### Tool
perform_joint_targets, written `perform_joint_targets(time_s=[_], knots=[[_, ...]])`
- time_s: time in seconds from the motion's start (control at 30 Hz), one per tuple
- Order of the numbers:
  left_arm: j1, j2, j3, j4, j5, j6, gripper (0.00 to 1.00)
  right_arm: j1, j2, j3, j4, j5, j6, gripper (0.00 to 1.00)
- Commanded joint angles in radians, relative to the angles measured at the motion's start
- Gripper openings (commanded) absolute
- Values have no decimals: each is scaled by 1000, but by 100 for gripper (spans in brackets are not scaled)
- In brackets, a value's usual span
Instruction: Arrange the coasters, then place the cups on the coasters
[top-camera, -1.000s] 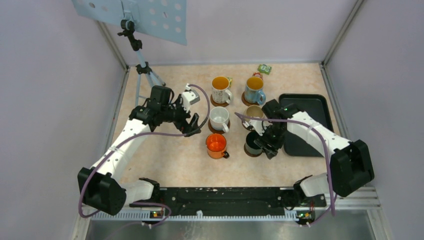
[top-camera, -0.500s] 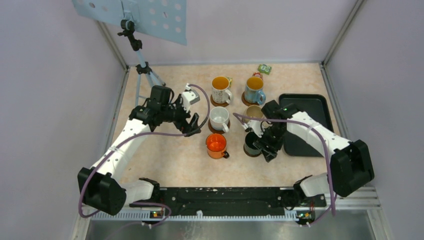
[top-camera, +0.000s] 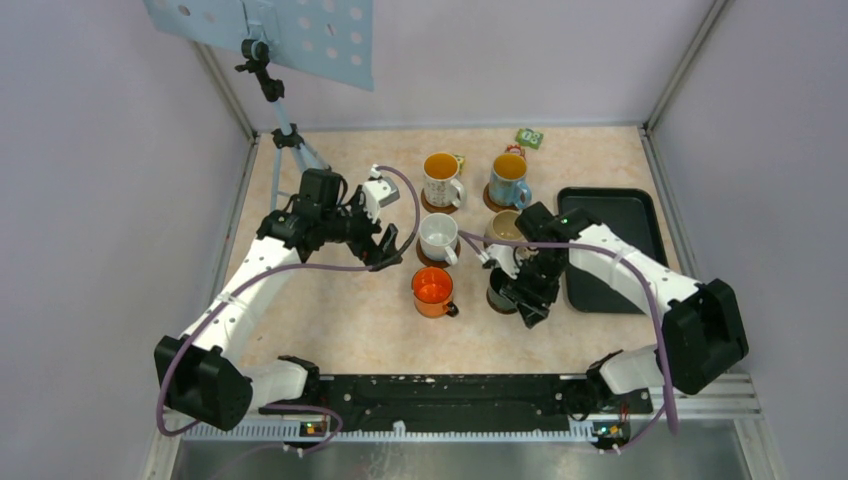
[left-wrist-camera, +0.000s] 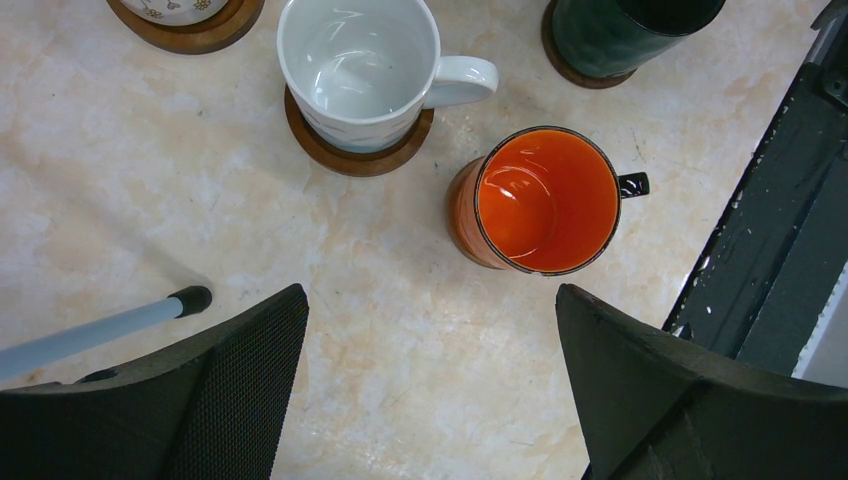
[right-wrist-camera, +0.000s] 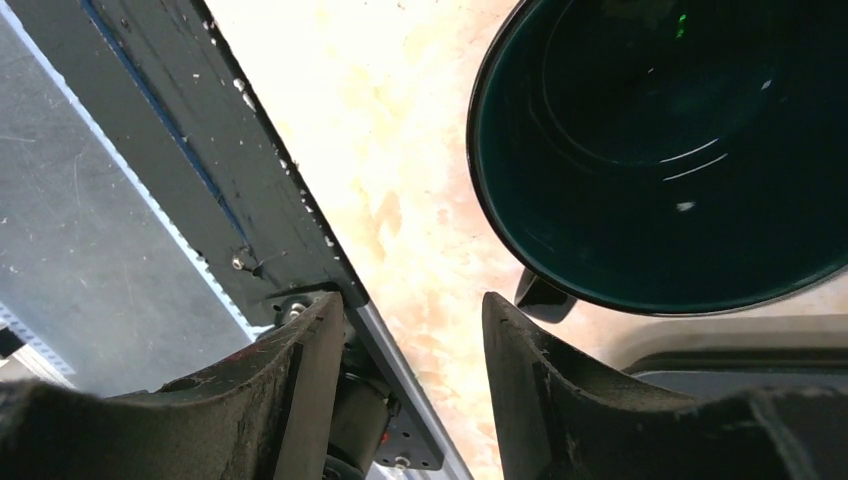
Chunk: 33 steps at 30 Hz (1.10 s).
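Green mug (right-wrist-camera: 680, 150) upright, handle facing right tool (right-wrist-camera: 410, 310), fingers apart; left tool (left-wrist-camera: 430, 300) likewise apart.

Through the right wrist camera I'm looking down into the dark green mug (right-wrist-camera: 680, 150), which fills the upper right of the frame. My jaws stand apart at the bottom, with marbled bench (right-wrist-camera: 400, 200) and part of its metal edge between them. A black rail (right-wrist-camera: 200, 150) runs diagonally across the upper left.

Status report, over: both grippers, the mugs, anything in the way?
Left gripper open, empty. Right gripper open beside dark green mug, mug on its coaster. Black tray close by, no obstruction.
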Motion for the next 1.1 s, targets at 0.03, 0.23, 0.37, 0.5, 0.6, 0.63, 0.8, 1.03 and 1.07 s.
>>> perform_joint_targets(time_s=[0.03,0.23,0.37,0.5,0.6,0.63,0.8,1.03,1.07], knots=[[2,-8,32,15,3,15,99,14,-56,106,-2,9,3,53],[2,-20,29,13,3,17,99,-51,-179,97,56,75,3,48],[1,-19,31,13,3,16,99,-132,-203,79,141,195,-7,32],[1,-19,34,14,4,13,99,-133,-198,18,216,307,12,15],[2,-18,34,15,6,14,99,-130,-187,-23,230,290,18,11],[1,-17,34,15,8,12,99,-125,-191,-38,239,287,21,11],[2,-13,32,15,7,12,99,-77,-204,-108,301,316,48,11],[2,-22,25,13,3,12,99,-40,-203,-159,349,350,58,16],[1,-24,24,13,3,12,99,-36,-205,-158,346,346,56,18]])
